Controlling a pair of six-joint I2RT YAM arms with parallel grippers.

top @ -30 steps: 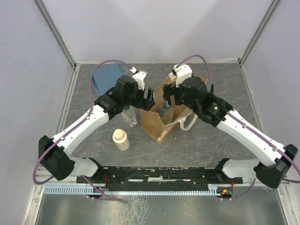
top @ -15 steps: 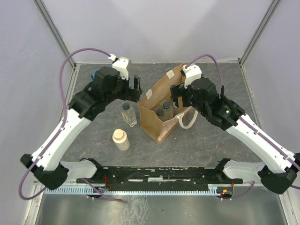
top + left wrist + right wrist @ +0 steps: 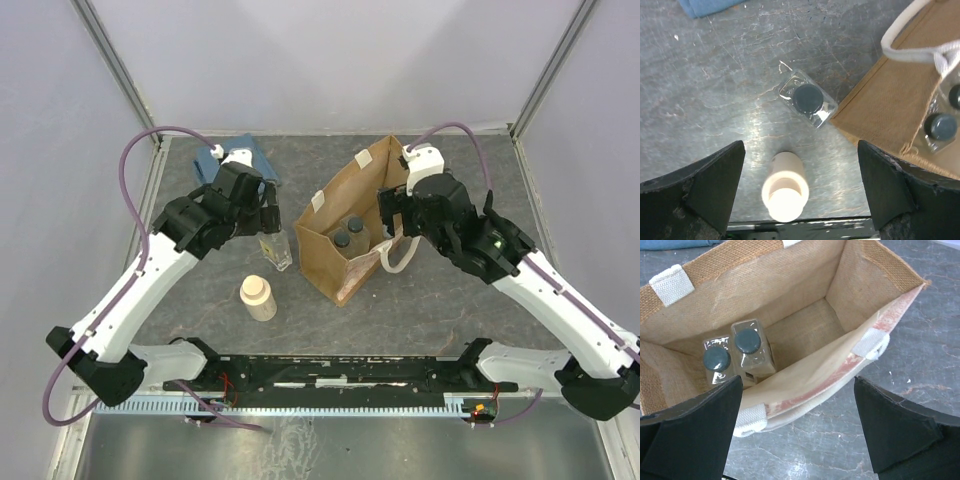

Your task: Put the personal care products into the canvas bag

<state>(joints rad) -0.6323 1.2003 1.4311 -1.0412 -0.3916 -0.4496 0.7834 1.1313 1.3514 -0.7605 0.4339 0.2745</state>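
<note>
The tan canvas bag (image 3: 330, 262) stands open mid-table, with two clear square bottles with dark caps (image 3: 347, 233) inside it. They also show in the right wrist view (image 3: 747, 342). A third clear bottle (image 3: 276, 247) stands on the table left of the bag, and the cream bottle (image 3: 258, 297) stands nearer me. My left gripper (image 3: 266, 216) is open and empty above the clear bottle (image 3: 806, 98) and the cream bottle (image 3: 785, 187). My right gripper (image 3: 393, 214) is open and empty over the bag's right rim (image 3: 840, 365).
A folded blue cloth (image 3: 232, 160) lies at the back left, behind my left wrist. The bag's off-white loop handle (image 3: 402, 255) hangs out on its right side. Enclosure walls and frame posts close off the left, back and right.
My left gripper has left the bag's left rim, swung left, and now hangs over the loose clear bottle. My right gripper has drawn back right, off the bag's mouth. The bag stands more open.
</note>
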